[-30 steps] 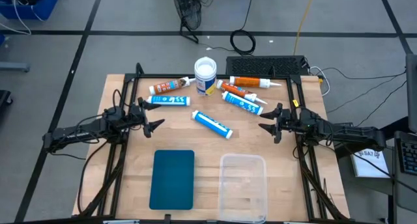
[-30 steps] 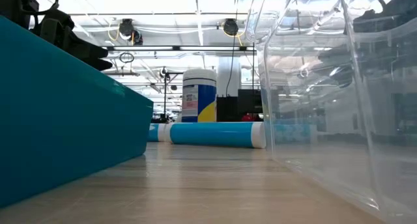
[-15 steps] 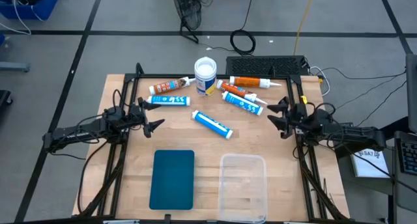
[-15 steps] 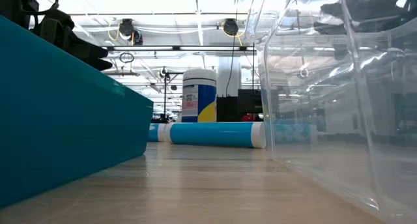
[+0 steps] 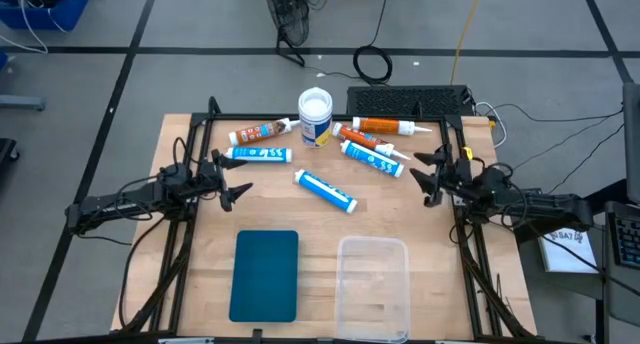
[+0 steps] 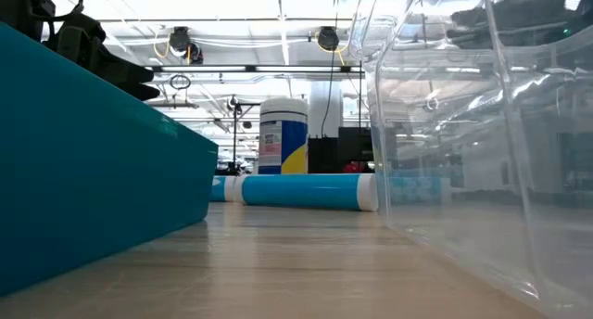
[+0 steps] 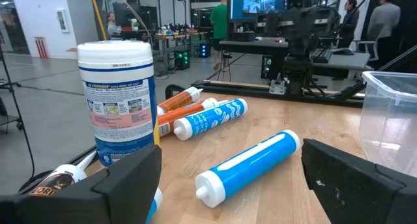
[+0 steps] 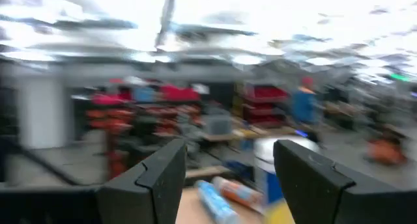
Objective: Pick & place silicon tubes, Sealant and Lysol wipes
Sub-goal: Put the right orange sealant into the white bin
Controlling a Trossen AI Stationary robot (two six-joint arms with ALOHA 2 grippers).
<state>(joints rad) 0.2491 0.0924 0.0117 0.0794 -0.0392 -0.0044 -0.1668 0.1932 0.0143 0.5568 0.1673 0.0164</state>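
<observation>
**Right arm swung toward the cluster; nothing yet lifted**

The right gripper (image 5: 428,176) had moved within the last second from about four o'clock on the table up toward three o'clock, nearer the pile of tubes. Its fingers were partly open and held nothing. The blur in its wrist view fitted an arm in motion, with the wipes canister and two tubes showing beyond the fingers.

The left gripper (image 5: 235,178) waited at nine o'clock, unchanged, its fingers wide apart and also empty.

The wipes canister (image 5: 315,115) stood upright at twelve o'clock, white lid up. At its ten o'clock lay a brown-labelled tube (image 5: 259,133); at its three o'clock, two orange tubes (image 5: 385,127), one partly crossing the other. A blue-and-white tube (image 5: 372,158) lay just below those, closest to the right gripper. Another blue tube (image 5: 264,155) lay near the left gripper, and a third (image 5: 325,189) lay at the table's middle.

The teal bin (image 5: 265,275) and the clear bin (image 5: 373,288) sat at six o'clock; the clear bin looked empty.

By this reading the task had barely begun: the right arm was on its approach, probably toward the nearest blue-and-white tube, and every item was yet to be placed.
</observation>
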